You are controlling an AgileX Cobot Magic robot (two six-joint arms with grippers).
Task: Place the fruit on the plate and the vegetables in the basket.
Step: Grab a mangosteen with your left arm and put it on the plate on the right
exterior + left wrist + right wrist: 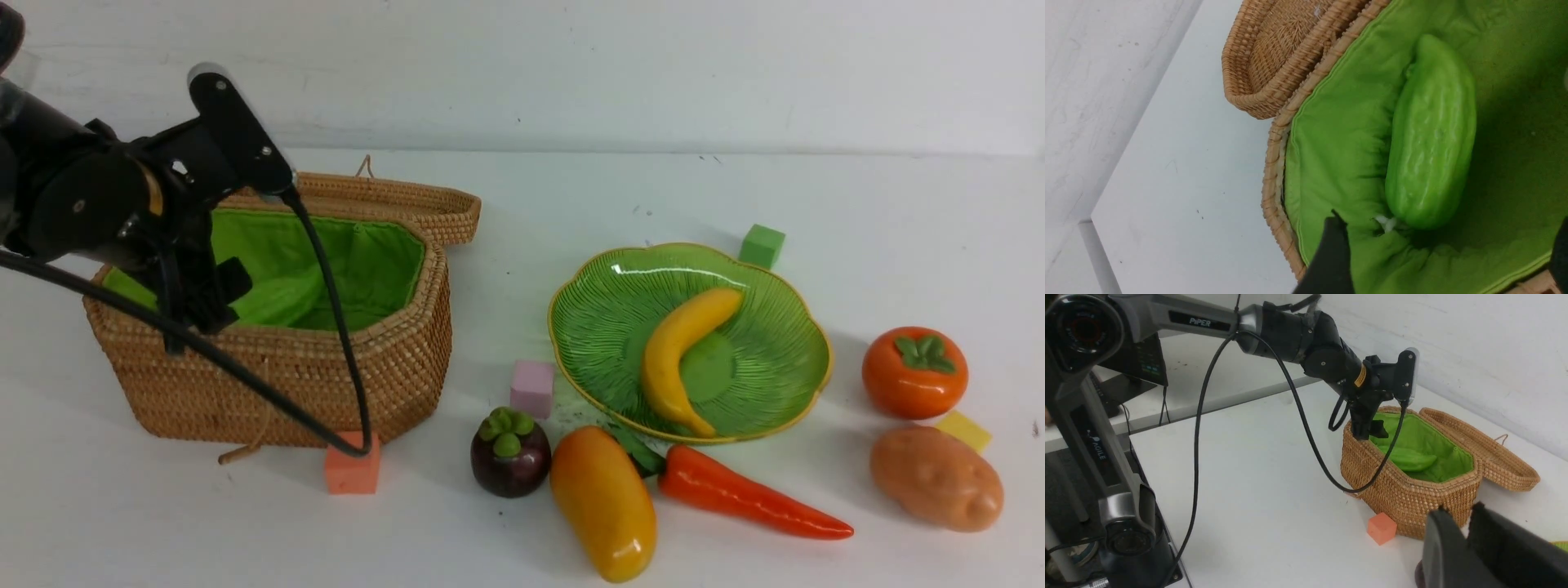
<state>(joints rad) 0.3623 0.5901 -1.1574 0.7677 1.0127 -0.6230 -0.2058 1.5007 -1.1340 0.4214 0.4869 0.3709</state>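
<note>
A: White counter [735, 196], what's where?
B: Cucumber [1431, 134] lies in basket [286, 384]. L tool [204, 306] above it, wide open, holding nothing. Banana [682, 351] on plate [775, 327]. Carrot [747, 494] & mango [604, 502] on counter just beside plate, persimmon [914, 371] & potato [936, 478] further right.
A: R tool [1458, 510]?
B: Nearly closed, nothing btw fingers [1443, 547].

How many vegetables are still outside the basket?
2. The carrot lies just in front of the plate, beside the mango. The potato sits far right, in front of the persimmon. The cucumber is already in the basket. The left arm may hide others.
</note>
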